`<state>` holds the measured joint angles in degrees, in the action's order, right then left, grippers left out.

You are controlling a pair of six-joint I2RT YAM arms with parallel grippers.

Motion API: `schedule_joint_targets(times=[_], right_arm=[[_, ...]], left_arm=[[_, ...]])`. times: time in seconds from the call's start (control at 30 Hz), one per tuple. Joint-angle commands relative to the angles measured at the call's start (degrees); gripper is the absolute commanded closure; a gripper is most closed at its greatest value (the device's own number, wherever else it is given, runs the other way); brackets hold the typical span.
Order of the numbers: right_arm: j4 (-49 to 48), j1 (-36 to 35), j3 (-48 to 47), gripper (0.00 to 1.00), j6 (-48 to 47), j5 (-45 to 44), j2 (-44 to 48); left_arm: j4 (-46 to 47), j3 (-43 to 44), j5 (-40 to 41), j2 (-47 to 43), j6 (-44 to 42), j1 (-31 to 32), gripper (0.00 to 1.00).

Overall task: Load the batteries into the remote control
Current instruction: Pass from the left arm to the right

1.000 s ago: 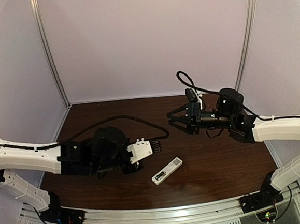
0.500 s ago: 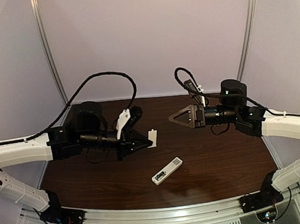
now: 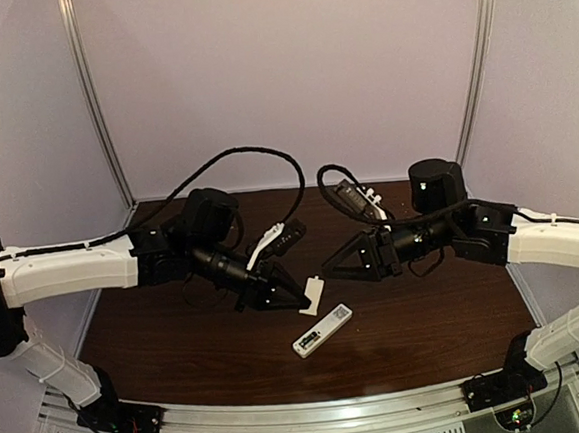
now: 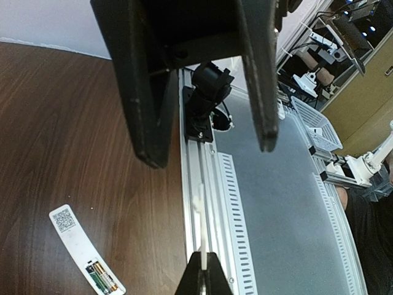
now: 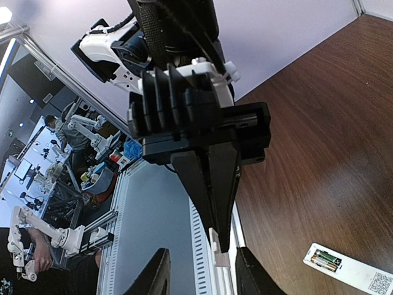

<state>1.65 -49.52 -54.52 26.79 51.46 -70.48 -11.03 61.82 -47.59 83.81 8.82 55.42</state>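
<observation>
The remote control (image 3: 323, 330) lies back side up on the brown table near the front centre. The two batteries (image 4: 101, 278) sit side by side in its open compartment, also seen in the right wrist view (image 5: 322, 259). My left gripper (image 3: 298, 298) is shut on the small flat white cover piece (image 3: 315, 293), held above the table just behind the remote. The cover shows edge-on in the left wrist view (image 4: 201, 243). My right gripper (image 3: 332, 270) is open and empty, facing the left gripper, its fingers (image 5: 158, 276) to the right of the cover (image 5: 218, 251) without touching it.
The aluminium front rail (image 3: 315, 415) runs along the near table edge. White booth walls (image 3: 289, 76) enclose the table at the back and sides. Black cables (image 3: 255, 159) loop above both wrists.
My left arm has swung right toward the centre with the cover in it. My right gripper has moved toward the near table edge to face it. The remote has not moved.
</observation>
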Motion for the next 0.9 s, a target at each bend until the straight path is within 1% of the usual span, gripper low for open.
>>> schedule_joint_targets(times=[0.0, 0.3, 0.37, 0.47, 0.57, 0.67, 0.7, 0.77, 0.87], right_arm=[[3.8, -1.6, -1.4, 0.63, -2.3, -0.5, -0.3], [2.9, -3.5, -1.2, 0.67, -1.8, -1.4, -2.7], [2.6, -3.8, -1.3, 0.69, -1.8, -1.5, -3.1], [2.2, -4.0, -1.5, 0.77, -1.7, -1.5, -3.6], [2.1, -4.3, -1.6, 0.82, -1.6, -1.5, -3.9], [2.5, -4.4, -1.5, 0.98, -1.6, -2.1, -3.9], [2.4, -4.4, -1.4, 1.0, -1.4, -2.4, -3.7], [1.7, -4.3, -1.0, 1.0, -0.2, -2.9, -3.5], [-0.2, -3.5, 0.2, 1.0, 2.3, -5.7, -2.8]], left_arm=[[-1.4, 2.4, -3.0, 1.4, -0.9, -0.5, 1.0], [-2.6, 3.1, -3.2, 2.1, -1.5, -0.7, 1.0], [-2.6, 3.1, -3.4, 2.3, -1.4, -0.6, 1.0], [-1.9, 2.8, -4.6, 2.2, -0.9, -0.7, 1.0], [0.1, 2.0, -5.6, 2.0, 0.8, -1.3, 1.0], [0.6, 1.6, -4.5, 1.5, 1.2, -1.5, 1.0], [0.7, 1.4, -3.9, 1.2, 1.4, -1.5, 0.97], [1.0, 1.1, -2.0, 0.4, 1.5, -1.6, 0.81], [2.9, -0.6, 5.8, -2.8, 2.4, -1.6, 0.53]])
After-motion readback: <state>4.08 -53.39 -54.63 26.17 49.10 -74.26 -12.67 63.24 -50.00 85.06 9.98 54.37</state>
